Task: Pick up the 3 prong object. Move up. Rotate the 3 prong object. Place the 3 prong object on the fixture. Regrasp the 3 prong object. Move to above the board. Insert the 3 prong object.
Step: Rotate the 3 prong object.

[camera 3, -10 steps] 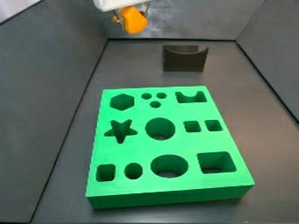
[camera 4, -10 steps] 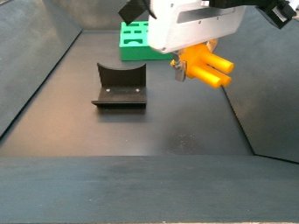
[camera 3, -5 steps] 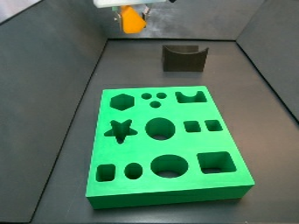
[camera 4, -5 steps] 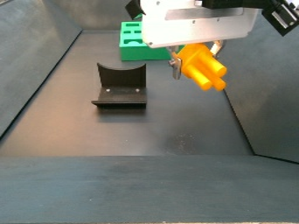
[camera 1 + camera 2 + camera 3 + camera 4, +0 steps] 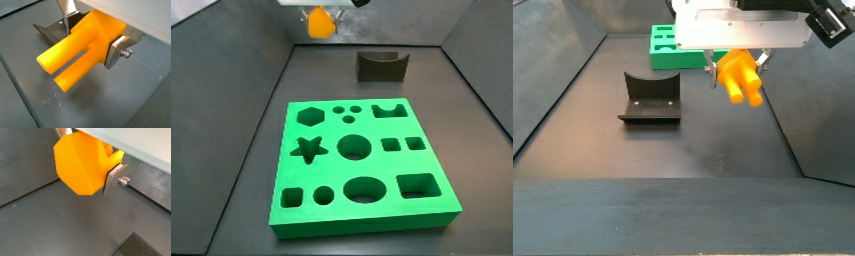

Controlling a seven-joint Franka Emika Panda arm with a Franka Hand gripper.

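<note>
One 3 prong object (image 5: 740, 77), one fixture (image 5: 649, 97), one board (image 5: 364, 166), one gripper (image 5: 738, 62).
</note>
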